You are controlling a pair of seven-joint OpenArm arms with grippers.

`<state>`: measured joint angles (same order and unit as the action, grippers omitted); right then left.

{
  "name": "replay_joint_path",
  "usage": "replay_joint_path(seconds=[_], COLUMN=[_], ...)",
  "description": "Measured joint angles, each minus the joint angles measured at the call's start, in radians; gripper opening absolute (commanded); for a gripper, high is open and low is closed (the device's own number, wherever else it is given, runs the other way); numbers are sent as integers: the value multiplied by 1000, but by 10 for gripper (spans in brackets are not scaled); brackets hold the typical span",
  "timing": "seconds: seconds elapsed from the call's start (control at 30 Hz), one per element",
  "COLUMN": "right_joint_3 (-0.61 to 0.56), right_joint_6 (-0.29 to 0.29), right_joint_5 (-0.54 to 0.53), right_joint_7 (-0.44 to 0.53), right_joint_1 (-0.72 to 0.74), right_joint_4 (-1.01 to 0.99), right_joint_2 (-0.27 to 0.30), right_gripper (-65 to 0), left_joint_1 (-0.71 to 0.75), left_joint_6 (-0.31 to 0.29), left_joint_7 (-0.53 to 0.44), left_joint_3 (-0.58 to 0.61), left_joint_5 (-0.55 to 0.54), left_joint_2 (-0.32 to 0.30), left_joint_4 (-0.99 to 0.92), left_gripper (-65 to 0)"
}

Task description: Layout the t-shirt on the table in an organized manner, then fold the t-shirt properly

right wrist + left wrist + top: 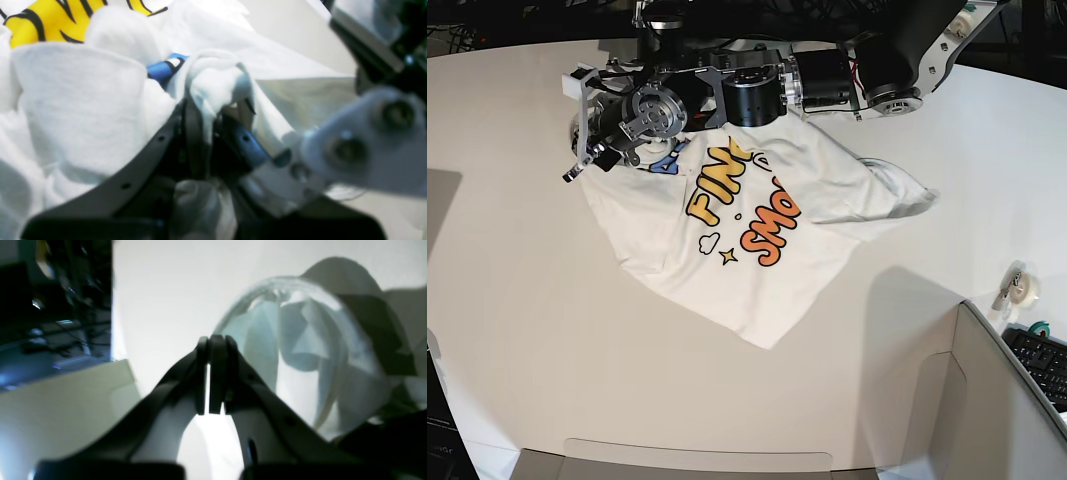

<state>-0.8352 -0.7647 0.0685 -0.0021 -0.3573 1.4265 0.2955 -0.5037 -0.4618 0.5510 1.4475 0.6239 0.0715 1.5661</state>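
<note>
Overhead, I see the t-shirt (757, 240) lying crumpled and skewed on the table (527, 330), its orange and yellow print facing up. Both arms crowd over its far edge and hide the collar area. My right gripper (200, 110) is clenched on a bunched white fold of the t-shirt (76, 110); cloth wraps the fingertips, so I cannot make out which part of the garment this is. My left gripper (213, 373) has its jaws pressed together with nothing between them. Beside it, a pale, blurred hump of the t-shirt (300, 353) rises from the table (166, 290). A grey box (987, 410) is cut off at the lower right.
</note>
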Motion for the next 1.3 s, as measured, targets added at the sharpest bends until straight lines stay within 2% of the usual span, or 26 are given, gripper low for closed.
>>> replay_joint_path(seconds=[0.23, 0.27, 0.3, 0.33, 0.37, 0.43, 0.53, 0.57, 0.63, 0.7, 0.77, 0.87, 0.93, 1.0, 1.07, 1.1, 1.17, 1.23, 1.3], right_joint_3=[0, 0, 0, 0, 0, 0, -1, -1, -2, -2, -2, -2, -2, -2, -3, -4, -4, -4, -4], right_joint_6=[8, 12, 11, 10, 8, 12, 8, 10, 10, 8, 11, 10, 10, 11, 10, 11, 11, 11, 12], right_joint_5=[-1, 2, 3, 3, 5, 5, 5, 5, 6, 6, 6, 6, 6, 6, 6, 7, 7, 7, 7], right_joint_7=[-2, -35, -35, -40, -40, -40, -40, -40, -40, -40, -40, -40, -40, -40, -39, -39, -39, -39, -38], right_joint_1=[11, 13, 15, 16, 15, 14, 13, 11, 12, 11, 11, 12, 11, 11, 11, 11, 11, 11, 8], right_joint_4=[0, 0, 0, 0, 0, 0, 0, 0, 0, 0, 0, 0, 0, 0, 0, 0, 0, 0, 0], right_joint_2=[-5, -8, -8, -9, -13, -14, -14, -14, -13, -13, -14, -13, -13, -13, -13, -13, -13, -12, -13], right_gripper=[-650, -650, -650, -650, -650, -650, -650, -650, -650, -650, -650, -650, -650, -650, -650, -650, -650, -650, -650], left_joint_1=[5, 2, -26, -79, -114, -143, -106, -85, -90, -124, -127, -104, -127, -188, -217, -237, -293, -341, -402], left_joint_6=[-15, 9, 100, 135, 163, 176, 100, 84, 95, 131, 141, 106, 110, 64, 20, 16, -31, -32, -145], left_joint_7=[29, 51, 34, 23, 14, 21, 47, 76, 104, 61, 47, 48, 55, 12, -18, -13, -31, -26, -16], left_joint_3=[-88, -101, -132, -157, -185, -220, -215, -215, -226, -235, -235, -195, -136, -76, -30, 1, 58, 57, 45], left_joint_5=[-39, -66, -76, -47, -56, -79, -140, -148, -130, -114, -113, -140, -122, -130, -138, -175, -338, -448, -537], left_joint_2=[-5, -4, 17, 64, 89, 111, 79, 48, 37, 71, 87, 70, 58, 67, 79, 78, 69, 69, 73], left_joint_4=[8, 30, 95, 146, 172, 203, 189, 173, 163, 182, 190, 154, 105, 55, 7, -12, -39, -56, -71], left_gripper=[-646, -646, -646, -646, -646, -646, -646, -646, -646, -646, -645, -601, -519, -431, -393, -397, -398, -397, -398])
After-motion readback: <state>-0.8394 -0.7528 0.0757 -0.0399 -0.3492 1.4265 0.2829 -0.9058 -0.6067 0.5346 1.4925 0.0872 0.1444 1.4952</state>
